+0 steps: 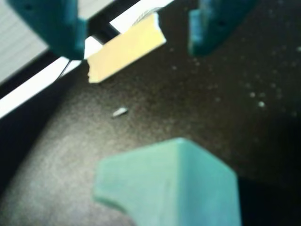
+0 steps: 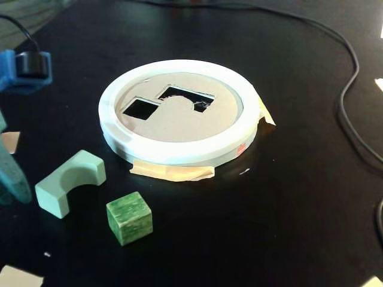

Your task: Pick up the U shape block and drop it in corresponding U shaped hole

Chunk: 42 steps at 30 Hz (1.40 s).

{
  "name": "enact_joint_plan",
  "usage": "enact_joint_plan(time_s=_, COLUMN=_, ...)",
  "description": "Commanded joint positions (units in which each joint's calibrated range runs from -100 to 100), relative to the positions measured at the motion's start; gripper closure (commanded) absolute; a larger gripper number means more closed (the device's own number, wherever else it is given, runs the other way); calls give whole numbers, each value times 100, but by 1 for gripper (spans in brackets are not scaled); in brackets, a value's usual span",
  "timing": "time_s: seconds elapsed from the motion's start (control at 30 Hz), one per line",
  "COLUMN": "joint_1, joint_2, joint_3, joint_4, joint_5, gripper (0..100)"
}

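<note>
On my wrist view the gripper (image 1: 136, 35) is spread wide and holds nothing, its two teal fingers (image 1: 54, 26) apart at the top edge above a scrap of tape (image 1: 126, 49). The U block (image 1: 171, 186) lies below them on the black worktop (image 1: 197, 108), not touched. In the fixed view I see the U block (image 2: 69, 182) at the left, just beside the green cube (image 2: 129, 217), both apart from the white ring (image 2: 179, 110). The U hole (image 2: 184, 97) sits in the disc next to the square hole (image 2: 140, 108).
</note>
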Motion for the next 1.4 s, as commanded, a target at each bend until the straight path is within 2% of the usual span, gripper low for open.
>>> enact_joint_plan(time_s=0.0, joint_1=90, joint_2=-53, joint_3=-6, joint_4=-187, joint_5=5, gripper=63)
enact_joint_plan(time_s=1.37, joint_1=102, joint_2=-53, joint_3=3, joint_4=-167, joint_5=-24, gripper=63)
